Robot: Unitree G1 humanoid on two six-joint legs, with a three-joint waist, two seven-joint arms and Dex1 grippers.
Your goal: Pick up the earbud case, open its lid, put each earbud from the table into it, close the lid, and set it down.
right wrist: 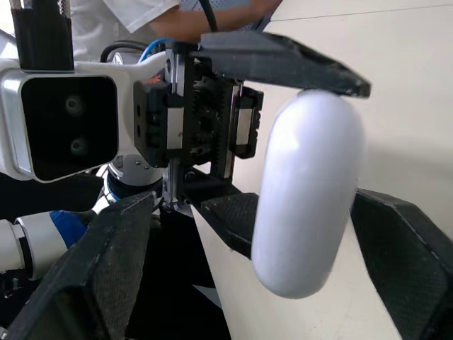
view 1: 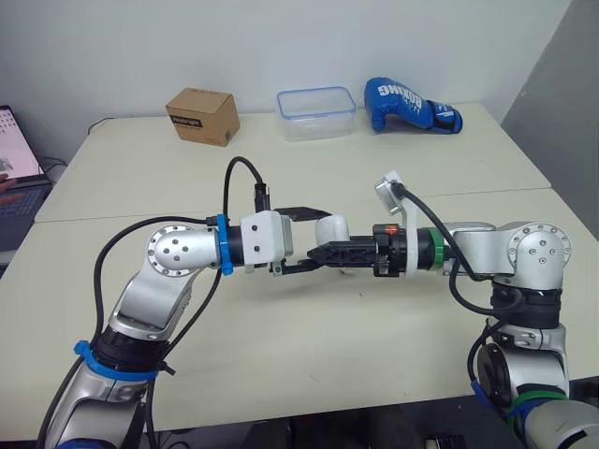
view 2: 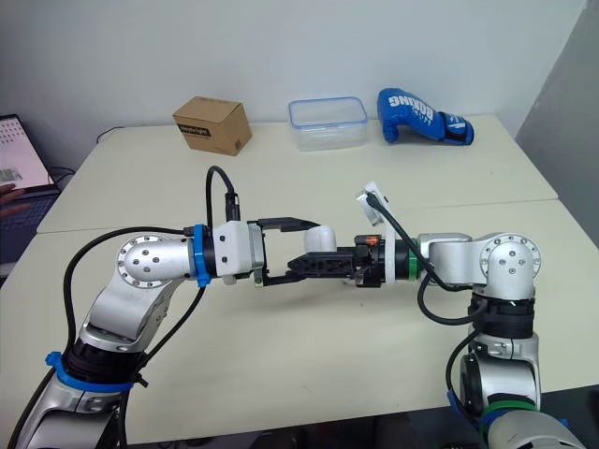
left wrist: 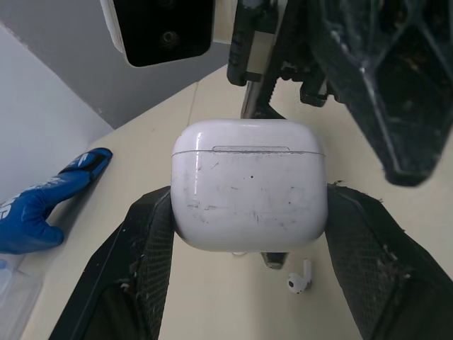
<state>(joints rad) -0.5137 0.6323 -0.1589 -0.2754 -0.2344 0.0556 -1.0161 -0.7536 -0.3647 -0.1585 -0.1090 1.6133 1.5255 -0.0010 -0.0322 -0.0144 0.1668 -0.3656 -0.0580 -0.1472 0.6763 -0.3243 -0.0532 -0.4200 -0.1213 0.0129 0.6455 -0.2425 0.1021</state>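
The white earbud case [view 1: 332,229] hangs above the middle of the table with its lid down. My left gripper [view 1: 312,238] is shut on it, one finger on each narrow end, as the left wrist view shows with the case [left wrist: 248,188]. My right gripper [view 1: 323,253] reaches in from the right, its fingers spread open on either side of the case [right wrist: 308,198] in the right wrist view; I cannot tell whether they touch it. One white earbud [left wrist: 299,280] lies on the table below the case.
At the back of the table stand a cardboard box [view 1: 201,114], a clear plastic container [view 1: 316,112] and a blue boxing glove [view 1: 410,105]. A laptop [view 1: 14,159] sits past the table's left edge. A person's sleeve [right wrist: 127,21] shows behind the left arm.
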